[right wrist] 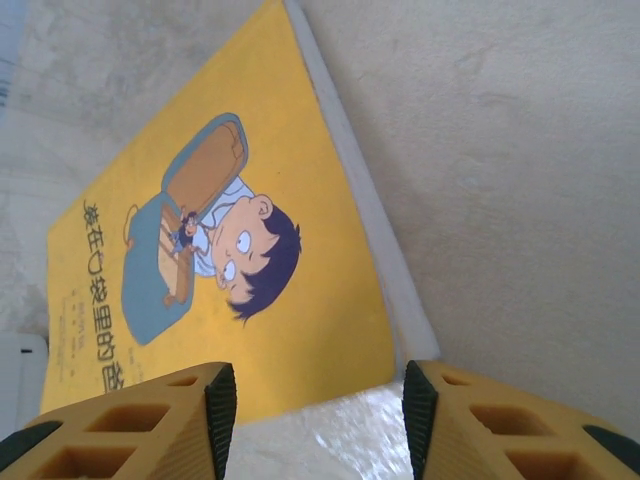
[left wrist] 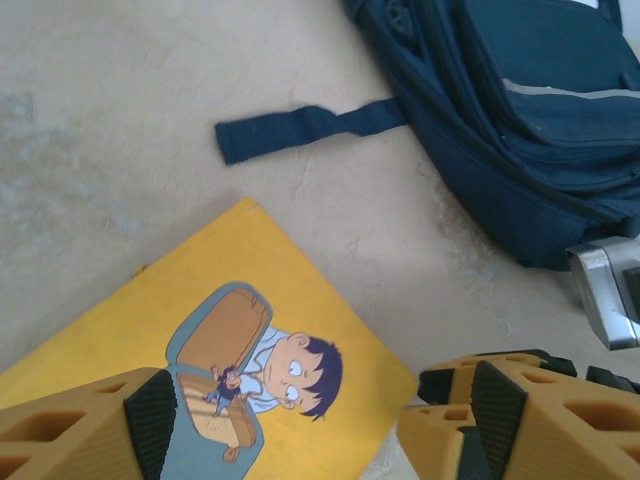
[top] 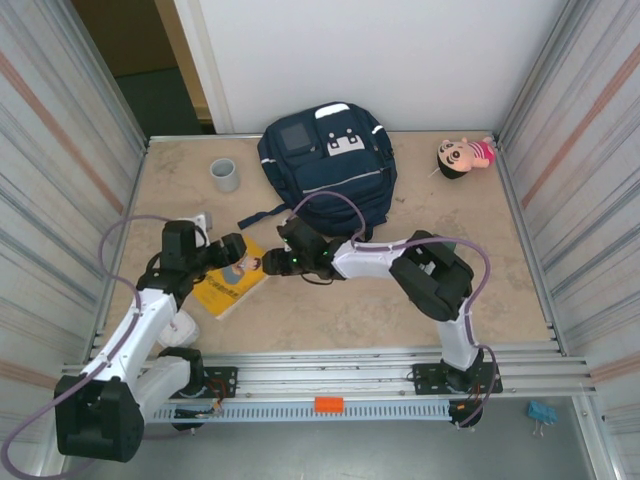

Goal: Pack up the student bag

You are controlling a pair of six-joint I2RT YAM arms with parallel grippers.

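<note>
Orange fingers of my right gripper (right wrist: 315, 425) sit at the bottom of the right wrist view, standing about half apart. The near corner of the yellow picture book (right wrist: 250, 180) runs into the gap between them, though neither pad is pressed on it, so I have hold of nothing there. My left gripper (left wrist: 310, 425) hangs over the same book from the other side, spread wide and also empty, with the cartoon boy on the cover just above its pads. The book lies flat on the table (top: 480, 260), its long axis running diagonally from lower left to upper right in the overhead view. The student bag (top: 325, 165) lies beyond it, upper centre of that frame, front pockets up, its length running away from my bases. In the left wrist view it fills the upper right, with one loose strap (left wrist: 300, 128) trailing toward the book. The bag lies up and to the right of both sets of fingers, and my right gripper is the nearer. I cannot tell whether the main compartment is unzipped, and lifting the book across depends on that.
</note>
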